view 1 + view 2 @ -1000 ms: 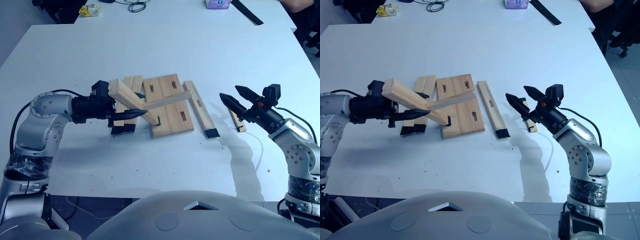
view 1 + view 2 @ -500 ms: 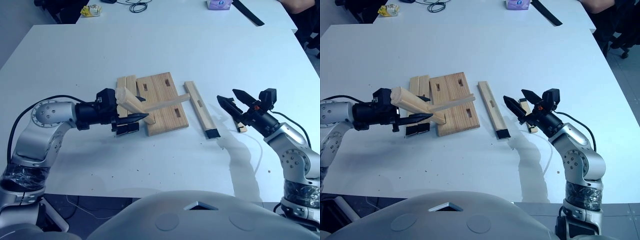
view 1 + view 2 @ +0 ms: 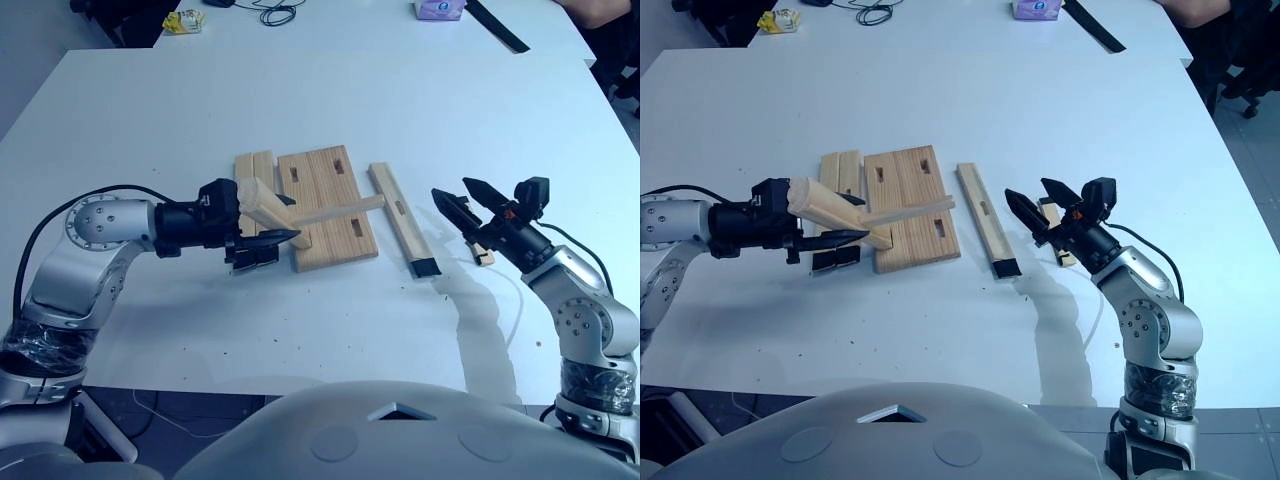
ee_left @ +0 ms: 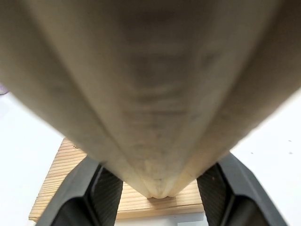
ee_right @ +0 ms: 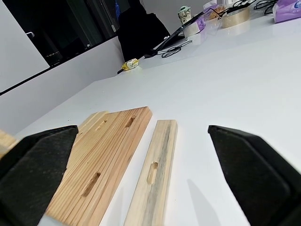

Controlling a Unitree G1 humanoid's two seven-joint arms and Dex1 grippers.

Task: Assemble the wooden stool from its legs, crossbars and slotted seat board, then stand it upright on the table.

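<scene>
The left arm bends in from 8 o'clock, its forearm level and low over the bench point(image 3: 330, 320). Its hand point(image 3: 283, 237) points toward 3 o'clock, fingers clamped on a wooden leg point(image 3: 258, 196). The right arm rises from 4 o'clock with the elbow bent. Its hand point(image 3: 452, 190) is aimed at 10 o'clock, both fingers spread wide apart.

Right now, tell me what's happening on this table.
The left gripper holds a wooden leg, a crossbar sticking out of it across the slotted seat board, which lies flat on the table. The right gripper hovers open near another leg lying beside the board. Assembly is far from finished.
</scene>
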